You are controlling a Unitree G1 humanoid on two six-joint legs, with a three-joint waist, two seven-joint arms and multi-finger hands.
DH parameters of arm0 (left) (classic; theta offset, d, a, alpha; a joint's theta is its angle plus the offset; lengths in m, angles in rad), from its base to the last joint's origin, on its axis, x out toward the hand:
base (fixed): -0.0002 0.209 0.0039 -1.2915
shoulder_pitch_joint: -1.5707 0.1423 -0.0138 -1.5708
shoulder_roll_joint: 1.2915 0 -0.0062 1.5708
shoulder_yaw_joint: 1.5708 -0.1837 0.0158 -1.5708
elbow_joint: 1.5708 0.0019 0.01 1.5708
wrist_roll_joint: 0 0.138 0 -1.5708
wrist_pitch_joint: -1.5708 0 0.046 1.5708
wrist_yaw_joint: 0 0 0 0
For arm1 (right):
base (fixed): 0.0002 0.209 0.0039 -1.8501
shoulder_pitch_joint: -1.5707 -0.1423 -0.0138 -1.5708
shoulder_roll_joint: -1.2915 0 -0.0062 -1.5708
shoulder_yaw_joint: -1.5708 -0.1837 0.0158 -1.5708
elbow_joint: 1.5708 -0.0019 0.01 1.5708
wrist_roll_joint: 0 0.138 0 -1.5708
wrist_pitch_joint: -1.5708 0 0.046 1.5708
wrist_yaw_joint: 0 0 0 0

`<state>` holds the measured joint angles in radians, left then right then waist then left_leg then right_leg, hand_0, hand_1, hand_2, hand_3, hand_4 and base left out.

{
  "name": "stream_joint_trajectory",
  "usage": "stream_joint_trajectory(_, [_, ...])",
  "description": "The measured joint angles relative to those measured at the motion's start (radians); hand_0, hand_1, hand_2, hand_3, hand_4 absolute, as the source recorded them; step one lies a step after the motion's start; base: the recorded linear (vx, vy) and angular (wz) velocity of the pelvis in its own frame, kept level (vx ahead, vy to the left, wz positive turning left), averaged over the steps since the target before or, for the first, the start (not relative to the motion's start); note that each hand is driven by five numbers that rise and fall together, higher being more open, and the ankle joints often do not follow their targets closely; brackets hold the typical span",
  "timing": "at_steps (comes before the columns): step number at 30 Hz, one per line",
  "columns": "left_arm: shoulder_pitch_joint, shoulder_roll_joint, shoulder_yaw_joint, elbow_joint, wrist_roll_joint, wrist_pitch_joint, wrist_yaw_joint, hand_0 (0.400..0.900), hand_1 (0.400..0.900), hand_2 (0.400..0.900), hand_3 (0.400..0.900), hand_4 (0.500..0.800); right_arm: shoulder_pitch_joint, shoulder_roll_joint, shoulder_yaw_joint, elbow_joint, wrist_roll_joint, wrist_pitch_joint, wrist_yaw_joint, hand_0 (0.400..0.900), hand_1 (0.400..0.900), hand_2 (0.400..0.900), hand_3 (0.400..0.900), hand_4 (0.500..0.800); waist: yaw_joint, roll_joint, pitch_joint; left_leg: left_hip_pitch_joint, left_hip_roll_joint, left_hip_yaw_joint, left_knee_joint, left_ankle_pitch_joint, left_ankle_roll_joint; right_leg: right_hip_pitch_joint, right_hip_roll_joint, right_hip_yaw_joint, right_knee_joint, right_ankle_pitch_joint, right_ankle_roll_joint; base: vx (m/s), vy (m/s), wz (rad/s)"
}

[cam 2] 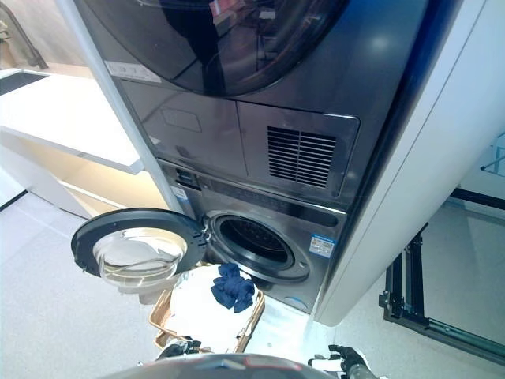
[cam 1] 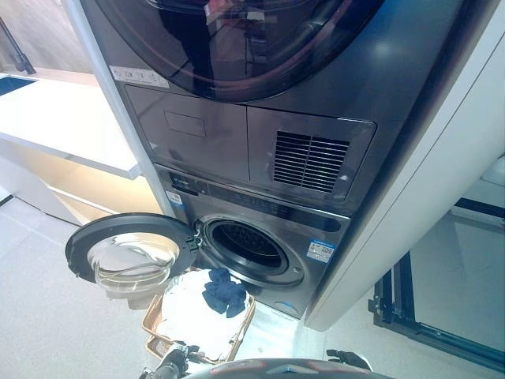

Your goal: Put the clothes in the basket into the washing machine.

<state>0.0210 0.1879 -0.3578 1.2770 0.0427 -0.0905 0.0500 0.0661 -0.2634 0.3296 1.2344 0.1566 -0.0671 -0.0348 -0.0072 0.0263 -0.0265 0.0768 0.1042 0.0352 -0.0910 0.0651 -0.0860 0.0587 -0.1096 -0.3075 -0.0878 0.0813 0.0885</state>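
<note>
Ahead of both hands, between them, I am seeing the basket holding a white cloth and a blue one under the washer, its door hanging open beyond my left hand; my right hand is showing low; its fingers are spread; I cannot tell the left hand's fingers; I am judging that door could catch a rising arm; the right eye is showing the right hand more fully.

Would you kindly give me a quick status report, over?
Both hands low at bottom edge, left hand, right hand, holding nothing. Clothes in basket. Washer door open, drum unobstructed.
</note>
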Motion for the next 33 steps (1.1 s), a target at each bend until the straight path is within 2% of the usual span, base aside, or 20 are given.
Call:
stream_joint_trajectory(16, [-0.003, 0.006, -0.012, -0.004, 0.033, 0.0, 0.015, 0.9, 0.9, 0.9, 0.9, 0.8, -0.001, -0.001, -0.002, 0.003, 0.001, -0.001, -0.001, 0.9, 0.9, 0.9, 0.9, 0.8, -0.005, -0.002, 0.001, -0.001, 0.0, 0.004, 0.0, 0.0, 0.0, -0.003, 0.0, 0.002, 0.0, 0.0, 0.0, 0.0, 0.0, -0.02])
stream_joint_trajectory(21, [-0.042, 0.057, -0.152, -0.06, 0.118, -0.013, 0.032, 0.9, 0.9, 0.9, 0.9, 0.8, -0.012, -0.018, -0.003, 0.003, 0.012, -0.008, -0.003, 0.9, 0.9, 0.9, 0.9, 0.8, -0.02, 0.0, 0.003, -0.038, -0.001, 0.013, 0.001, 0.004, 0.002, -0.049, 0.001, 0.028, 0.005, 0.003, -0.002, -0.07, -0.005, -0.07])
stream_joint_trajectory(24, [-0.107, 0.086, -0.181, -0.081, 0.178, -0.033, 0.066, 0.9, 0.9, 0.9, 0.9, 0.8, -0.034, -0.037, -0.003, 0.017, 0.031, -0.019, -0.004, 0.9, 0.9, 0.9, 0.9, 0.8, -0.03, -0.003, 0.02, -0.07, -0.002, 0.015, 0.005, 0.01, 0.002, -0.089, 0.004, 0.034, 0.013, 0.005, -0.005, -0.12, -0.011, -0.07])
stream_joint_trajectory(26, [-0.176, 0.112, -0.237, -0.099, 0.212, -0.035, 0.1, 0.9, 0.9, 0.9, 0.9, 0.8, -0.067, -0.05, -0.004, 0.022, 0.056, -0.023, -0.011, 0.9, 0.9, 0.9, 0.9, 0.8, -0.032, -0.002, 0.043, -0.114, -0.002, 0.018, 0.015, 0.016, -0.001, -0.138, 0.004, 0.042, 0.028, 0.008, -0.008, -0.22, 0.0, -0.03])
stream_joint_trajectory(29, [-0.32, 0.147, -0.296, -0.133, 0.252, -0.042, 0.152, 0.9, 0.9, 0.9, 0.9, 0.8, -0.165, -0.067, -0.008, 0.024, 0.1, -0.03, -0.031, 0.9, 0.9, 0.9, 0.9, 0.8, -0.043, -0.006, 0.127, -0.209, -0.007, 0.025, 0.051, 0.031, 0.001, -0.24, -0.002, 0.05, 0.077, 0.015, -0.016, -0.21, -0.002, -0.01])
stream_joint_trajectory(33, [-0.493, 0.16, -0.366, -0.155, 0.301, -0.044, 0.218, 0.9, 0.9, 0.9, 0.9, 0.8, -0.268, -0.07, -0.022, 0.04, 0.14, -0.056, -0.064, 0.9, 0.9, 0.9, 0.9, 0.8, -0.053, -0.006, 0.209, -0.309, -0.006, 0.022, 0.089, 0.035, 0.0, -0.337, -0.005, 0.051, 0.11, 0.018, -0.02, -0.08, 0.008, -0.07])
